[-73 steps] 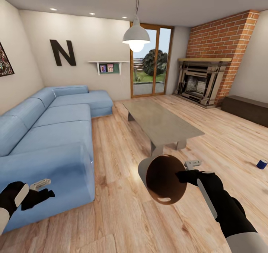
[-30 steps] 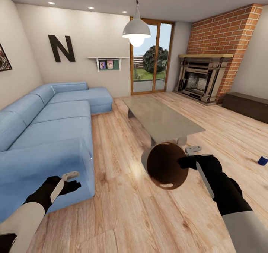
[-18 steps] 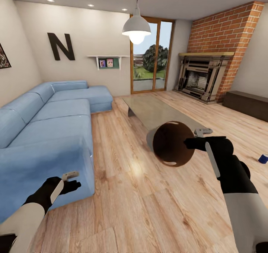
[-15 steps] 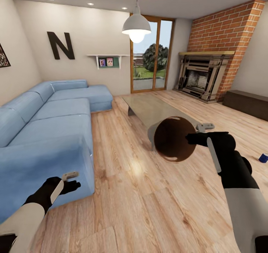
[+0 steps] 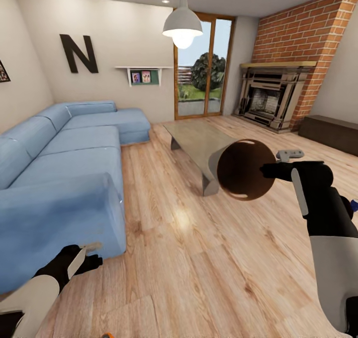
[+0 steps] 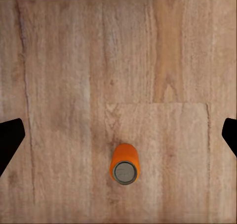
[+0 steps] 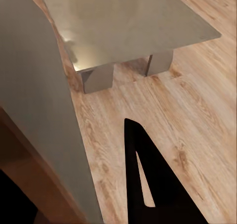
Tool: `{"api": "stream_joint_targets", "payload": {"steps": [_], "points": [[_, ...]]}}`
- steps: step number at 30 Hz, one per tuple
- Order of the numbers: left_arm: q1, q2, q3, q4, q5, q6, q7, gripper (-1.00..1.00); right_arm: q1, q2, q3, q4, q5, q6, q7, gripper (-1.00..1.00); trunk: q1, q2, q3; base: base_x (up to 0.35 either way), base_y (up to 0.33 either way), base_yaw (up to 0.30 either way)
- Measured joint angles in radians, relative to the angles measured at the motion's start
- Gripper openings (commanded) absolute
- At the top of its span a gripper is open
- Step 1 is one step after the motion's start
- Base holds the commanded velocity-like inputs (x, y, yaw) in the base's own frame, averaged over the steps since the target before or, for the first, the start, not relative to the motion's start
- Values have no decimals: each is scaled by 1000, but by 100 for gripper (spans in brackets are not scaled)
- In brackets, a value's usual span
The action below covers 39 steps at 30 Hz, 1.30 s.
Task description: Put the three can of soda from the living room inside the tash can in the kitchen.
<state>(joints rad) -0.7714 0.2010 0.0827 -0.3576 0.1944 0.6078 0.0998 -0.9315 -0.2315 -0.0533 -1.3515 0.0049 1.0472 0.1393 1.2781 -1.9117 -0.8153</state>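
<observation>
One small orange soda can with a silver top [image 6: 125,163] stands upright on the pale wooden plank floor [image 6: 64,85], and the left wrist view looks straight down its long axis, so the round lid faces the camera. It sits between the two black fingers, whose tips show at the far edges of that view, spread wide with nothing between them; the can lies ahead of the left gripper [image 5: 87,255], clear of both tips and a little off the midline. My reading is that the left arm is the nearer one, and a straight descent with a slight sideways correction should bracket the can.

In the head view the same can is no more than an orange sliver at the bottom edge [image 5: 107,335], just below the left gripper, beside the corner of the blue fabric sofa [image 5: 59,178]. That view gives what the wrist view lacks: the tapered grey-beige trash can with a brown inside [image 5: 241,171], held sideways in the air by the right gripper [image 5: 278,169], its mouth facing the camera, in front of the glass-topped low desk [image 5: 199,136]. The right fingers are clamped on the bin's rim. The right wrist view adds the bin's grey wall [image 7: 39,100] close against one dark finger [image 7: 148,179].
</observation>
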Motion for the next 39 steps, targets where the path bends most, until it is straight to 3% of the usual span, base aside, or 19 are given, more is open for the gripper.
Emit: {"api": "stream_joint_targets", "payload": {"steps": [6, 30, 32, 35, 39], "points": [[0, 0, 0, 28, 0, 1, -8, 100, 0, 0, -2, 2, 27, 0, -1, -100, 23, -42, -28, 0, 0, 0], [0, -3, 1, 33, 2, 2, -15, 100, -6, -3, -4, 28, 26, 0, -1, -100, 115, -210, -141, 0, 0, 0], [0, -18, 1, 34, 2, 3, -17, 100, -15, -23, -3, 37, 9, 0, 1, -100, 123, -224, -150, 0, 0, 0], [0, -31, 1, 34, 0, 4, -33, 100, -21, -41, -4, 51, 52, -1, -3, -100, 134, -245, -164, 0, 0, 0], [0, -37, 0, 34, -1, 5, -50, 100, -23, -48, -4, 58, 12, 0, 2, -100, 150, -273, -183, 0, 0, 0]]}}
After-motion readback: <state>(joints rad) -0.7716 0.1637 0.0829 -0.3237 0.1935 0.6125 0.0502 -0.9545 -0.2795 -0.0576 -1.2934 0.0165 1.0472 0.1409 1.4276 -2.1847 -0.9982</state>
